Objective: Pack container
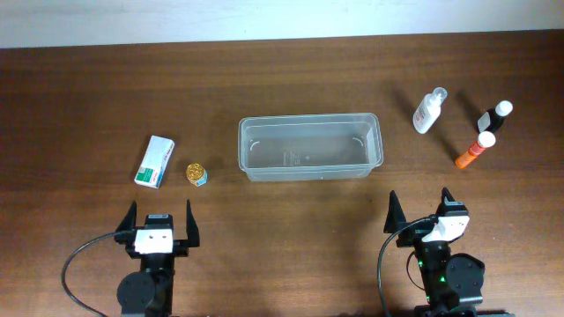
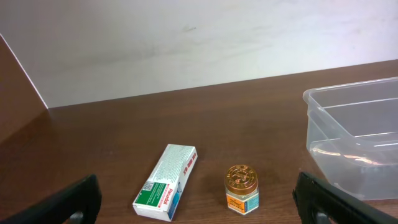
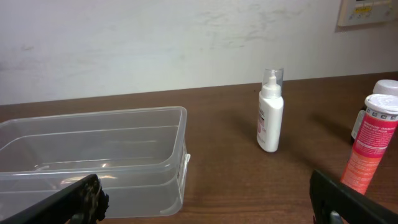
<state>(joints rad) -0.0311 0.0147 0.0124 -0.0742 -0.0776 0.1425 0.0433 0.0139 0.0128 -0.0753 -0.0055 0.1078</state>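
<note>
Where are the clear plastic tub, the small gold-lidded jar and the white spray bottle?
clear plastic tub [image 1: 335,145]: overhead view, bare floor inside.
small gold-lidded jar [image 2: 242,177]: left wrist view, centre of lid.
white spray bottle [image 3: 270,124]: right wrist view, middle of body.

Print on box [image 2: 166,182] — nothing legible

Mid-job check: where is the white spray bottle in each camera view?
Overhead: white spray bottle upper right, right of the container.
Left wrist: not in it.
Right wrist: white spray bottle standing right of centre.
Shared landmark: the container, right in left wrist, left in right wrist, centre overhead.
</note>
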